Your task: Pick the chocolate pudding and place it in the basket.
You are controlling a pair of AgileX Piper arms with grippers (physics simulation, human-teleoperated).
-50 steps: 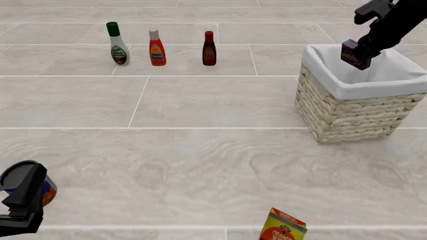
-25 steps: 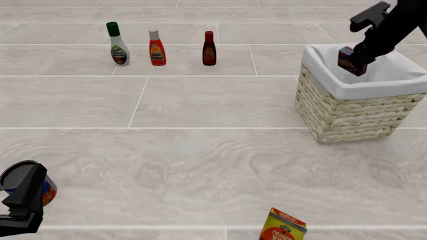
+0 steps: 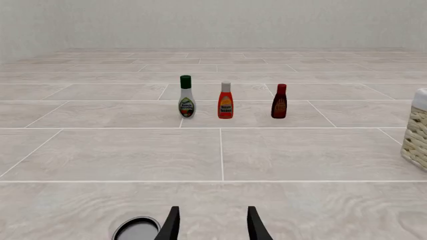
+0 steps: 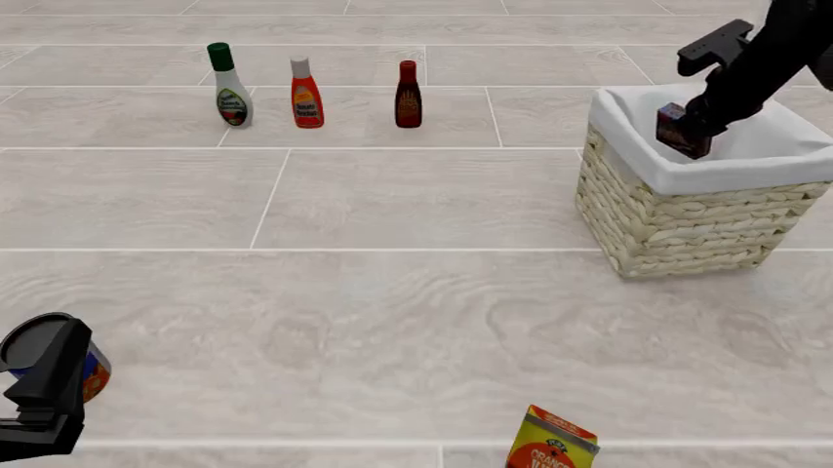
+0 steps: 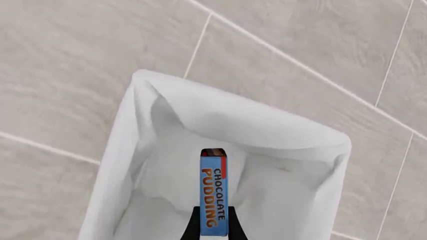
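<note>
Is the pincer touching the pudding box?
Touching: the right wrist view shows the right pincer with its fingers pressed against both sides of the chocolate pudding.

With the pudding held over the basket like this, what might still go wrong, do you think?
The chocolate pudding sits in the right gripper only by its end, so it might tip or tumble on release. It hangs roughly over the middle of the basket; released now, it should clear the cloth-lined rim.

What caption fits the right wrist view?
Right gripper holds the chocolate pudding over the basket and its white lining.
</note>
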